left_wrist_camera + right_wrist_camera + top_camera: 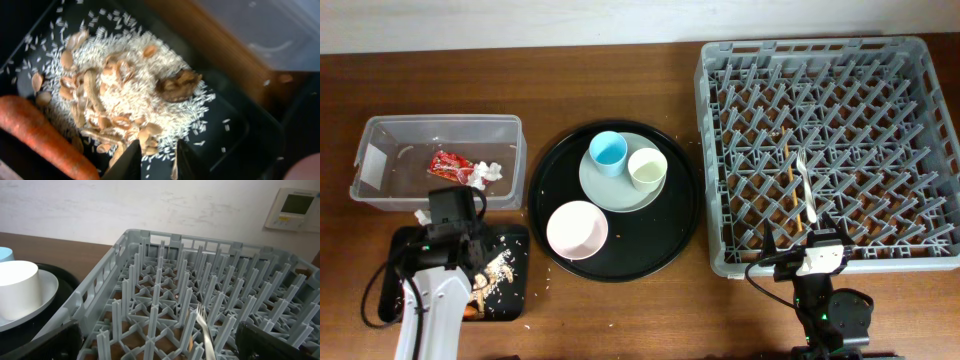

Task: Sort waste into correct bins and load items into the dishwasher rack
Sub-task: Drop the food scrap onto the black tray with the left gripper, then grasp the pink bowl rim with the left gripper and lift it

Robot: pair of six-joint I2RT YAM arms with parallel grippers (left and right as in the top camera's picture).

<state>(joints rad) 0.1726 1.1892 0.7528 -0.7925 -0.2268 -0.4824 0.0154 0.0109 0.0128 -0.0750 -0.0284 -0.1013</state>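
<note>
My left gripper hangs slightly open and empty over the shallow black tray, just above a pile of rice and beige nut shells. A small brown scrap lies on the pile and an orange carrot beside it. The clear tub holds the red wrapper and white tissue. The grey plate carries the blue cup and the cream cup. The pinkish bowl sits beside it. My right gripper is wide open and empty at the front edge of the dishwasher rack.
Plate and bowl sit on a large round black tray at the centre. A fork and chopsticks lie in the rack. A bit of tissue lies on the table by the tub. Rice grains are scattered around the black tray.
</note>
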